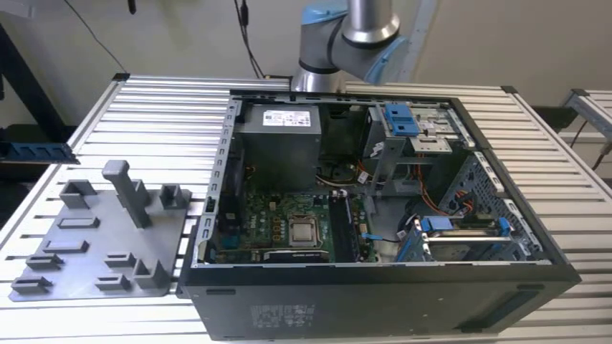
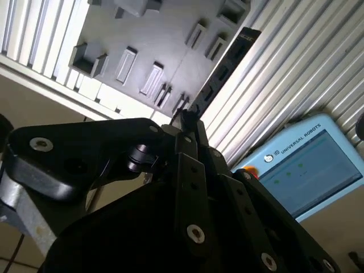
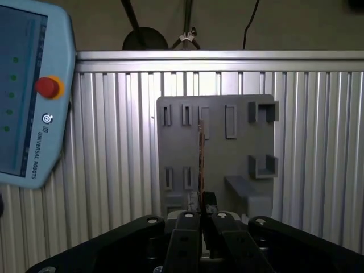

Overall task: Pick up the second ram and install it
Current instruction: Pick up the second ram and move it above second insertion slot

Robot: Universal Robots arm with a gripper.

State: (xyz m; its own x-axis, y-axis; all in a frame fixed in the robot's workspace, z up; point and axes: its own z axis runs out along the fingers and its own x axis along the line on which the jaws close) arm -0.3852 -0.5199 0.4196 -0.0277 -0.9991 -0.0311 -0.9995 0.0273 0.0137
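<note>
In both wrist views my gripper (image 3: pixel 203 200) (image 2: pixel 185 120) is shut on the second ram. The ram is a long dark stick (image 2: pixel 223 67), seen edge-on in the first wrist view (image 3: pixel 201 152). It sticks out straight from the fingertips. Far beyond it lies the grey holder tray (image 3: pixel 239 156) (image 2: pixel 142 34) on the slatted table, well clear of the ram. In the exterior view the tray (image 1: pixel 91 240) lies at the exterior view's left, beside the open computer case (image 1: pixel 383 301). The case's green motherboard (image 1: pixel 277 222) and dark memory slots (image 1: pixel 342 229) are exposed.
The arm's base and shoulder stand behind the far side of the case. A blue-edged teach pendant (image 3: pixel 28 96) (image 2: pixel 307 170) rests on the slatted aluminium table (image 1: pixel 163 129). Inside the case are a power supply (image 1: pixel 277 140), blue drive brackets (image 1: pixel 402 118) and cables.
</note>
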